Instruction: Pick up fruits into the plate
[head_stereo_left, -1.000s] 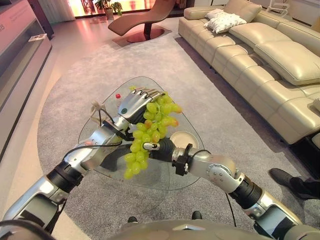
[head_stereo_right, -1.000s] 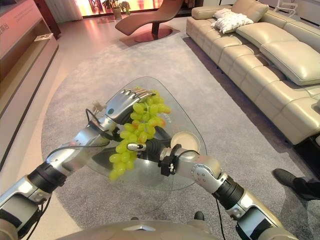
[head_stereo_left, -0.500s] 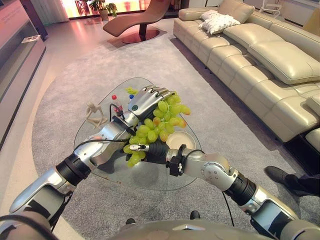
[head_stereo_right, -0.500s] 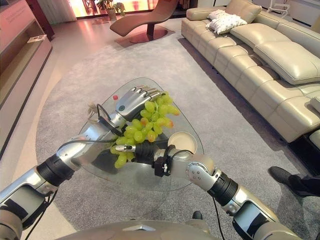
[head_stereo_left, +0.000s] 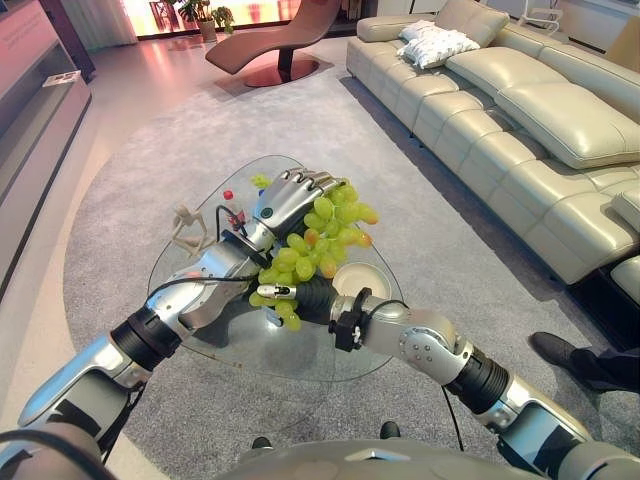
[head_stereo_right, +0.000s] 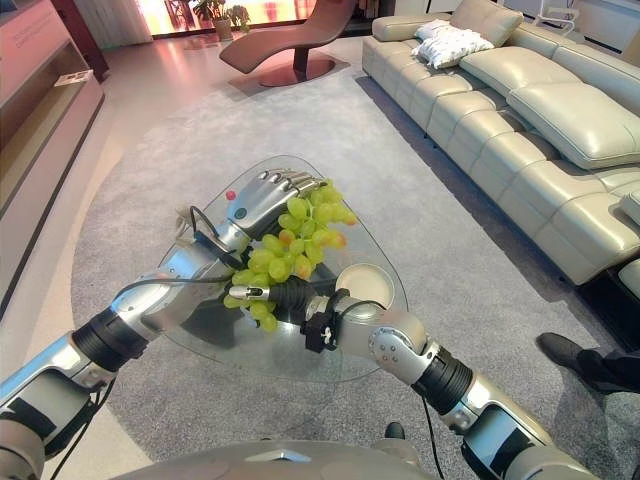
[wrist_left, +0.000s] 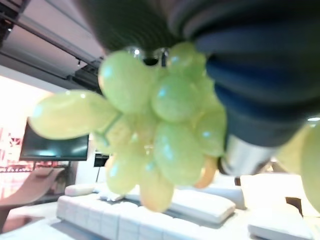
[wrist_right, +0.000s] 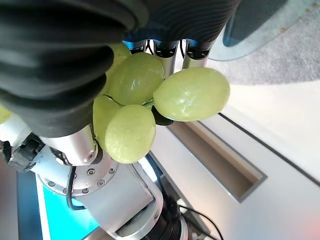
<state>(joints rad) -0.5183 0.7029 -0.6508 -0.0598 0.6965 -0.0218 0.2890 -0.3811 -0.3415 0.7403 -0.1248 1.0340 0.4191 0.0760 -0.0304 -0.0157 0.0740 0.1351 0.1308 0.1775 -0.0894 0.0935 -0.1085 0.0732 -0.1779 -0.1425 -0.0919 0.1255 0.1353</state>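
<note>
A big bunch of green grapes (head_stereo_left: 325, 230) hangs above the glass table (head_stereo_left: 262, 342), held between both hands. My left hand (head_stereo_left: 285, 196) is curled over the bunch's top, and the grapes (wrist_left: 165, 130) sit right against its dark cover. My right hand (head_stereo_left: 302, 296) is curled round the bunch's lower end, with grapes (wrist_right: 145, 95) pressed between its fingers and cover. The cream plate (head_stereo_left: 378, 276) lies on the table just right of the right hand, partly hidden by the bunch and the right wrist.
On the table's far left stand a small red-capped bottle (head_stereo_left: 229, 200) and a wooden figure (head_stereo_left: 186, 222); something green (head_stereo_left: 262, 181) lies at its far edge. A cream sofa (head_stereo_left: 520, 130) runs along the right. A person's shoe (head_stereo_left: 556, 351) rests on the carpet at lower right.
The bunch's lower end, which dangled low a second ago, is now gathered up in the right hand. Both hands have shifted slightly with the bunch; the camera also moved.
</note>
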